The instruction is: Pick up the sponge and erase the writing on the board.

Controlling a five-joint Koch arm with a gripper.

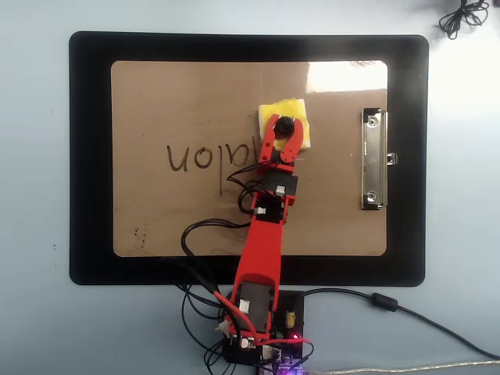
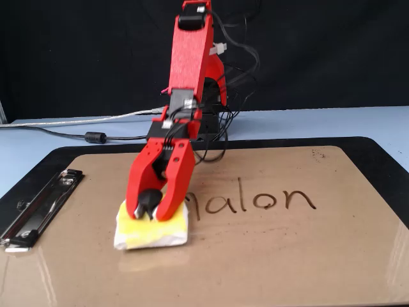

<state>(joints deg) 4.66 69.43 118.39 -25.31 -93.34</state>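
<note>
The gripper (image 2: pixel 148 211) is clamping the sponge (image 2: pixel 152 231) by its black knob, pressing it on the board (image 2: pixel 268 256). Erasing is underway; the writing (image 2: pixel 255 201) is lying just beside the gripper, so the next stroke likely needs sweeping across it.

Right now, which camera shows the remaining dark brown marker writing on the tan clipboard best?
The fixed view: the dark brown marker writing reads upright as "alon", with the small yellow sponge at its left end. In the overhead view the writing appears upside down, and the red arm crosses the end nearest the sponge.
</note>
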